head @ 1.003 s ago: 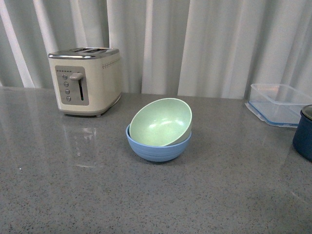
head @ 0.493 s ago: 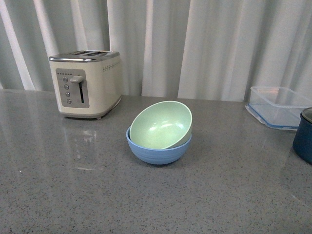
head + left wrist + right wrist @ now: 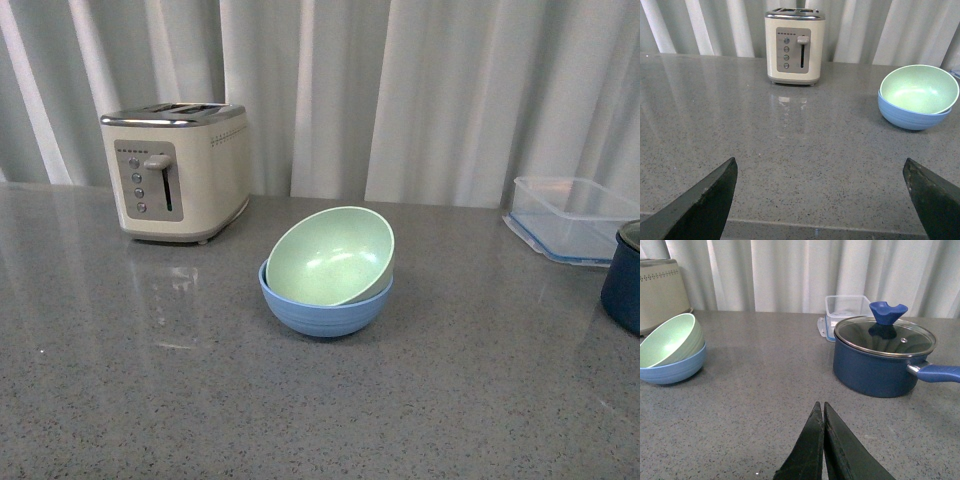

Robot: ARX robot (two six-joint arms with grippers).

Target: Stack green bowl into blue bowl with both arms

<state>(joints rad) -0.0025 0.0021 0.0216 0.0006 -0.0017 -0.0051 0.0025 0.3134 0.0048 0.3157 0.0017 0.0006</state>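
The pale mint-green round plastic bowl (image 3: 331, 255) is seated inside the light sky-blue ridged plastic bowl (image 3: 325, 309), tilted with its mouth toward the front of the counter. Bare grey countertop (image 3: 120, 390) surrounds the stack. A dark navy lidded pot (image 3: 881, 356) and clear container (image 3: 568, 214) are set well apart from the stack. The left gripper (image 3: 822, 197) is spread wide; the right gripper (image 3: 821, 412) is seen pressed closed, empty.
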